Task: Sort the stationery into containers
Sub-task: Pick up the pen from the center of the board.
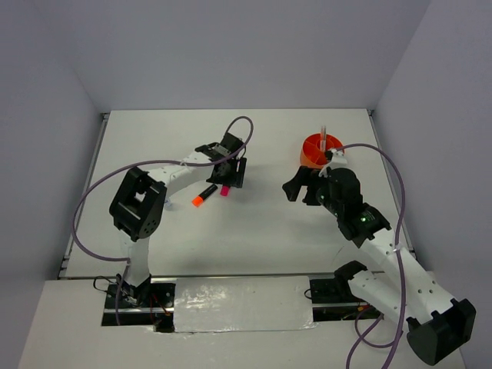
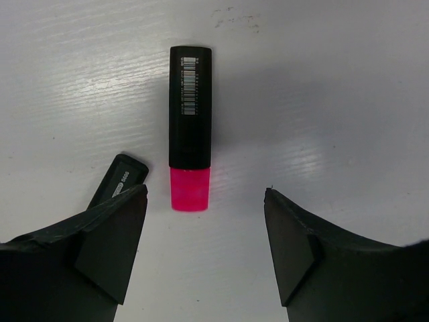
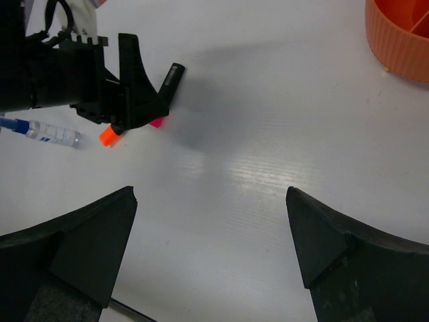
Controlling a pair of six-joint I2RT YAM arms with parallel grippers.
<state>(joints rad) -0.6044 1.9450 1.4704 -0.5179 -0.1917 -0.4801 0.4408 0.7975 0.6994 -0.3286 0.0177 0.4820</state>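
Note:
A black highlighter with a pink tip lies on the white table just ahead of my open, empty left gripper, which hovers over it. Its pink tip points at the jaws. A second black highlighter lies by the left finger; its orange tip shows in the top view. The round orange tub stands at the back right with a thin pen upright in it. My right gripper is open and empty, above bare table left of the tub. A small clear blue-capped bottle lies far left in the right wrist view.
White walls close in the table at the back and sides. The left arm's cable loops over the table's left part. The right arm's cable arcs beside the tub.

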